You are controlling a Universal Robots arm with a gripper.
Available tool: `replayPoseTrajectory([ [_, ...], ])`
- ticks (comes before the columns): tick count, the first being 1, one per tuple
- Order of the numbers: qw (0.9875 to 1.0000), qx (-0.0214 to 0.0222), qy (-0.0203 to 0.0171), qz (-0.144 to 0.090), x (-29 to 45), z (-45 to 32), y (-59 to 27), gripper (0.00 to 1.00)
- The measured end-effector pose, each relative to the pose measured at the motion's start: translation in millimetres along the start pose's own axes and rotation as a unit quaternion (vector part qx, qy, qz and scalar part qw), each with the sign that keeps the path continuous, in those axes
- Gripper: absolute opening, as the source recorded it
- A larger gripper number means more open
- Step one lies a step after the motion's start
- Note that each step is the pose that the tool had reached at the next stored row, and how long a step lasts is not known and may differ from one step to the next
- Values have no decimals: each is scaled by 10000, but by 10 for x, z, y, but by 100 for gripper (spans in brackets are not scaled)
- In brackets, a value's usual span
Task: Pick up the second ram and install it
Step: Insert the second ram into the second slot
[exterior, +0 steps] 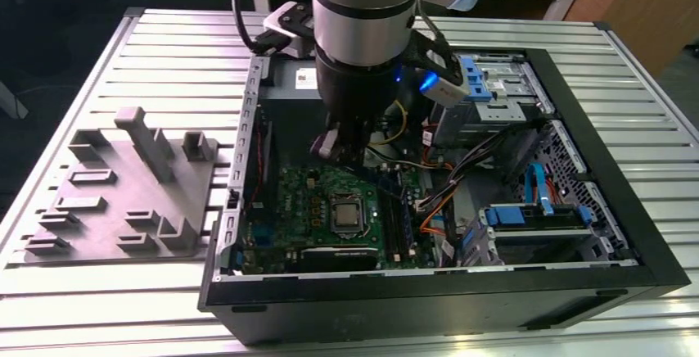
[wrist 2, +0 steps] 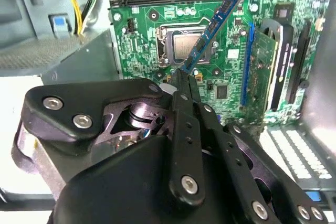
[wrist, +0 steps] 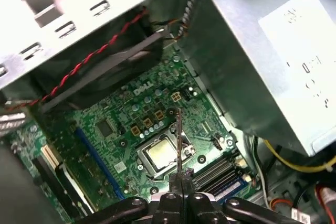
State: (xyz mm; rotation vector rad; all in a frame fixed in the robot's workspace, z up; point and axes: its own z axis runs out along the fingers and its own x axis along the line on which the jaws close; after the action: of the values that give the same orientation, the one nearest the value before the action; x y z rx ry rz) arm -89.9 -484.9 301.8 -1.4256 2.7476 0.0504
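Mobo (wrist 2: pixel 147 51) green; ram (wrist 2: pixel 212 30) blue w/ dark chips; tray (exterior: pixel 110 210) grey.

On the surface (exterior: pixel 164 54) there is one open computer case (exterior: pixel 437 295); one grey tray (exterior: pixel 120 201); one motherboard (exterior: pixel 290 201) with one processor socket (exterior: pixel 347 212). One gripper (wrist 2: pixel 184 76) clamps one ram (wrist 2: pixel 212 30).

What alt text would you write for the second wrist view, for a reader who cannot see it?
The black claw is shut on the second ram, a thin stick held tilted above the green motherboard, over its processor socket.
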Motion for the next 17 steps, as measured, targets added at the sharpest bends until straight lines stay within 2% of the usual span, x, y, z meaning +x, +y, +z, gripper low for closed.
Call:
replayPoseTrajectory([
  [4, 9993, 20, -3, 368, 0, 10, 0, 11],
  [8, 9974, 40, -6, 724, 1, 19, 0, 11],
  [13, 9931, 65, -9, 1175, 2, 30, 0, 11],
  [17, 9881, 85, -12, 1535, 2, 40, 0, 11],
])
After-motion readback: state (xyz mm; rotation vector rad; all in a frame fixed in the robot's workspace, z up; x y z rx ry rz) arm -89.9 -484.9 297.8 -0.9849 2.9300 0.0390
